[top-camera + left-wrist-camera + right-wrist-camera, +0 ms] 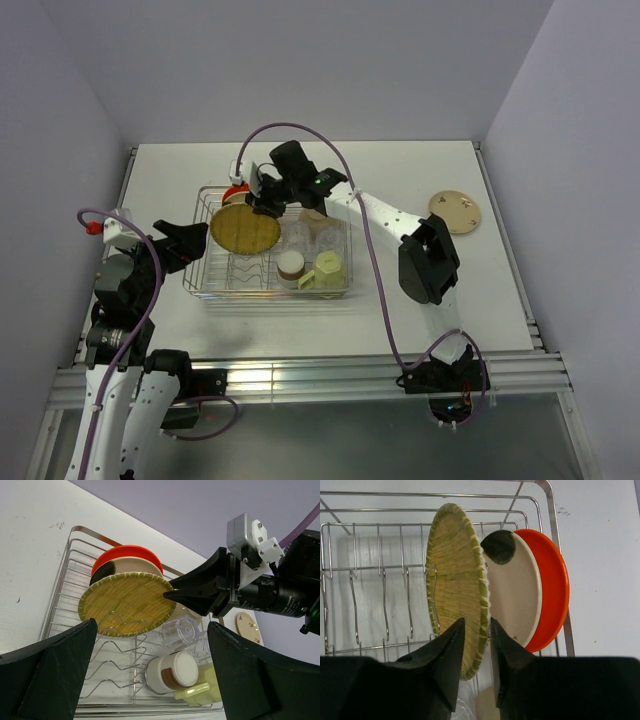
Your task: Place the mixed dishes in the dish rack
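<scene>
My right tool (476,630) narrow, pinching woven plate (455,580) rim; plate upright at rack's (200,275) 10 o'clock, just beside cream plate (512,595). Seat it between dividers (382,600), open gently, retreat straight. Left tool (185,243) wide, off rack at 9

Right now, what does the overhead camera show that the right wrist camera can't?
Only overhead: the tan plate lying on the table outside the dish rack, the pale green mug, and the left gripper open beside the rack. Only right wrist: the dark patch on the cream plate. Both: the rack, the woven plate held by the right gripper, and the orange plate.
</scene>
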Tool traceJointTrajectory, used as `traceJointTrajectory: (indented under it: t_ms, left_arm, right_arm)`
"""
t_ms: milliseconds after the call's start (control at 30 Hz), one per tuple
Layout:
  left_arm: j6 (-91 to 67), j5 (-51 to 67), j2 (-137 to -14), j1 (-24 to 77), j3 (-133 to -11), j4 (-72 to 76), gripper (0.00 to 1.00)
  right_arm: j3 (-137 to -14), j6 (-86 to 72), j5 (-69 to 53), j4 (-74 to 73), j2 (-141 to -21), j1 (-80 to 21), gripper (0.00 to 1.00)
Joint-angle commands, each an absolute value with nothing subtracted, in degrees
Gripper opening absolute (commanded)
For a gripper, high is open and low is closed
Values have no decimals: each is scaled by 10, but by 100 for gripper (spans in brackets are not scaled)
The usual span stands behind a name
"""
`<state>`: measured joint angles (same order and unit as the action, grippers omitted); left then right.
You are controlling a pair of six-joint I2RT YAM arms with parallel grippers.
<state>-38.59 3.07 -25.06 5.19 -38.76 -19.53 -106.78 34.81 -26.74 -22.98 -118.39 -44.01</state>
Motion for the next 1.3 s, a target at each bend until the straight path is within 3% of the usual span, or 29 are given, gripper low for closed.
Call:
traceJointTrajectory:
  t_ms: [0, 200, 433, 600, 867, 1067, 1267]
  left_arm:
    - [-383, 38, -256, 53, -385, -161, 99]
    - [-381, 51, -260, 53, -388, -155, 99]
    - [-388, 94, -262, 53, -368, -123, 99]
    - [-404, 126, -272, 53, -345, -91, 99]
    - [-426, 180, -308, 52, -336, -55, 99]
    - [-452, 219, -341, 52, -333, -25, 99]
    - [-472, 228, -333, 52, -325, -25, 99]
  right_arm:
    - [-1079, 337, -267, -201, -1176, -446, 36]
    - [-1109, 285, -245, -209, -1148, -441, 54]
    - [-1104, 153, -258, -250, -1055, -361, 57]
    - [-927, 48, -275, -225, -933, -223, 58]
    - [-594, -193, -180, -114, -774, 37, 57]
    - [-448, -298, -46, -33, -715, 124, 54]
    - [-401, -381, -61, 13, -750, 213, 52]
